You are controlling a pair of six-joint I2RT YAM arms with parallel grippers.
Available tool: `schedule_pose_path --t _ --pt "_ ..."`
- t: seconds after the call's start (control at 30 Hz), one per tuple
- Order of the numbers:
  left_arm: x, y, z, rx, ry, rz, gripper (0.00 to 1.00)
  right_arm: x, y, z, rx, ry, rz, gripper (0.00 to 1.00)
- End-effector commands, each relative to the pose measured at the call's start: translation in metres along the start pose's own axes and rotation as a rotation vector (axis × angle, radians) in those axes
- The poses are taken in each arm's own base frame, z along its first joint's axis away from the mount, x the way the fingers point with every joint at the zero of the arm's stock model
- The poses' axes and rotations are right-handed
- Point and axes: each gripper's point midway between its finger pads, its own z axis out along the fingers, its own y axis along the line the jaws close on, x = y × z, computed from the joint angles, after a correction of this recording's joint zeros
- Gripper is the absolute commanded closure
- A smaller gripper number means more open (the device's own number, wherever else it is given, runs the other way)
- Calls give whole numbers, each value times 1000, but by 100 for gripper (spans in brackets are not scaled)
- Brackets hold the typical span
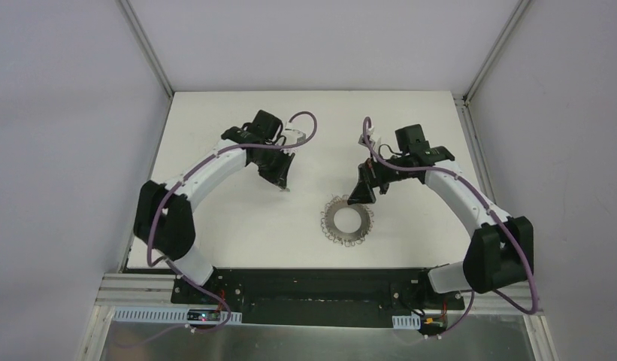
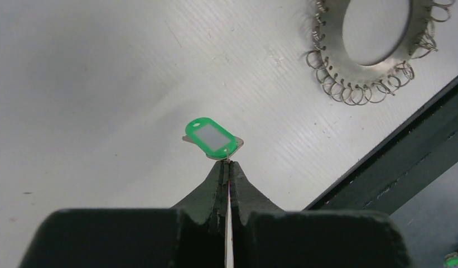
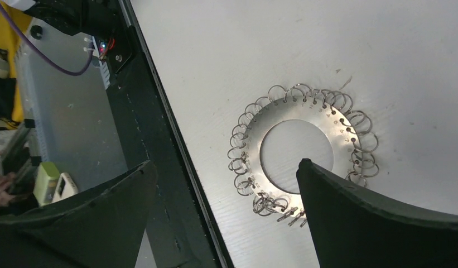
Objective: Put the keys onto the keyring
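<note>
The key (image 2: 212,138) is pinched at the very tip of the left pincer (image 2: 227,167), jaws clamped on its metal end. This leaves the green head poking forward, which I judge a good hold for offering it to the wire loops (image 3: 282,92). The keyring (image 3: 251,162) lies flat on the counter (image 1: 237,226), well apart from the key, and the right pincer (image 3: 226,164) hovers over it with jaws wide apart, probably to steady it. The counter is scuffed matt white, with a black rail (image 1: 313,286) along its near edge and pale grey walls (image 1: 65,150) around it.

Both arms arc inward from their bases at the near edge, elbows bowed outward. The left gripper (image 1: 281,180) points down, its fingers pressed together on the key (image 2: 212,138). The right gripper (image 1: 363,194) hangs with its fingers spread wide.
</note>
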Motion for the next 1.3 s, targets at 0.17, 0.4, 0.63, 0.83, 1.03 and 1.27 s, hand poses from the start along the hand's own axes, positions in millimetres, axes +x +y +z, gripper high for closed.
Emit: schedule_pose_path --t 0.17,0.4,0.63,0.83,1.03,1.27 --pt "20 17 44 -26 238 -197 95 18 -33 17 -115 76 316 0" --pt "27 18 63 -9 334 -276 77 33 -58 23 -2 120 304 0" --pt "12 18 57 -13 312 -272 53 32 -87 33 254 152 173 5" --pt "-9 18 30 -47 223 -217 31 24 -105 54 400 179 82 34" --pt "-22 26 0 -138 132 -170 29 18 -117 71 422 199 109 48" --pt "-25 46 -25 -238 56 -177 29 15 -129 82 442 215 174 54"
